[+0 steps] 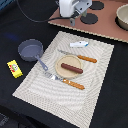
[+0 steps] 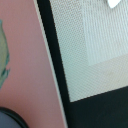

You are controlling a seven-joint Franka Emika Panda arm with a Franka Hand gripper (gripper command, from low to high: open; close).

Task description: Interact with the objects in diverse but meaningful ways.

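My gripper hangs above the pink board's near edge, beyond the striped placemat; its jaws are open. Nothing is seen in it. On the mat lie a white-and-blue fish and a brown sausage on a round beige plate. The grey-blue saucepan sits at the mat's edge on the exterior view's left, handle pointing onto the mat. Further left, a yellow packet rests on the black table. The wrist view shows the mat's corner and a bit of the fish, no fingers.
The pink board carries black discs and a beige bowl at the exterior view's right. Two orange-handled utensils lie on the mat: a knife and a fork. The wrist view shows the board.
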